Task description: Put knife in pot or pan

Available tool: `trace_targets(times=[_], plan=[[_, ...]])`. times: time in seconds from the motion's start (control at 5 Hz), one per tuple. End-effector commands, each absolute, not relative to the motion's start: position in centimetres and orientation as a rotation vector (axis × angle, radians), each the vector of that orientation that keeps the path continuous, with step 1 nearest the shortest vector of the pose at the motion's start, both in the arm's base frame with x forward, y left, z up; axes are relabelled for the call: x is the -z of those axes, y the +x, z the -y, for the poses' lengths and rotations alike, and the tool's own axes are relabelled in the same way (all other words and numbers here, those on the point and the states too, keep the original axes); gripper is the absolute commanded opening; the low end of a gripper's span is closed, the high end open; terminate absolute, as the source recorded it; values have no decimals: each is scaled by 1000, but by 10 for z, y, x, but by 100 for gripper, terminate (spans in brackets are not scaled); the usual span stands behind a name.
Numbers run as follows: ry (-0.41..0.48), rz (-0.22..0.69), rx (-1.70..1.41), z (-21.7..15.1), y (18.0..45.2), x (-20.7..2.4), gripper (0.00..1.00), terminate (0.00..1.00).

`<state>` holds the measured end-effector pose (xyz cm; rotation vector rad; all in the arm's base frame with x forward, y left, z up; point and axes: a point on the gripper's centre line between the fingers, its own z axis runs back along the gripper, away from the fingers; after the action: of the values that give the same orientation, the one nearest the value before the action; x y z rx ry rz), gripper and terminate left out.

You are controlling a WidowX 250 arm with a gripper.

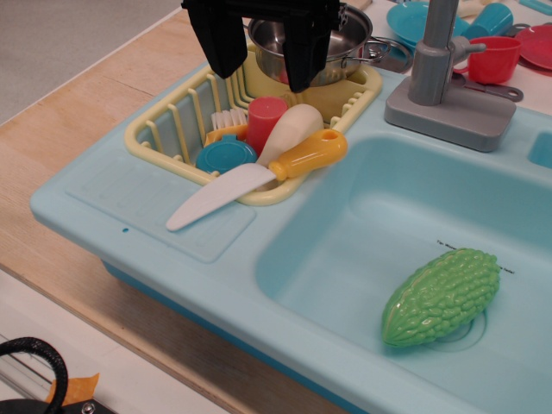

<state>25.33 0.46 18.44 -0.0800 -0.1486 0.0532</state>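
Gripper [263, 65] hanging above dish rack [164, 138], jaws apart, holding nothing. Knife [259, 175] lying across rack's front rim, blade overhanging. Likely light, stiff, slick plastic; gripping chunky handle looking best.

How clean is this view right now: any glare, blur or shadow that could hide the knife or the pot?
In the observation.image view: light is even and soft; the knife is sharp and unshadowed; the pot shows bright reflections on its steel and is partly blocked by the dark gripper, which reads nearly as a silhouette; the back cups look slightly soft.
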Motion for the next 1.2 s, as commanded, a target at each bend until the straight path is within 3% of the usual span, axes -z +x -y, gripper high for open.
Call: trace_targets(times=[0.0,0.4,1.0], plan=[[-80,149,-53,-5,253,-184,100,0],[-48,223,244,7,255,-163,100,0],[-110,251,311,14,260,-138,100,0]])
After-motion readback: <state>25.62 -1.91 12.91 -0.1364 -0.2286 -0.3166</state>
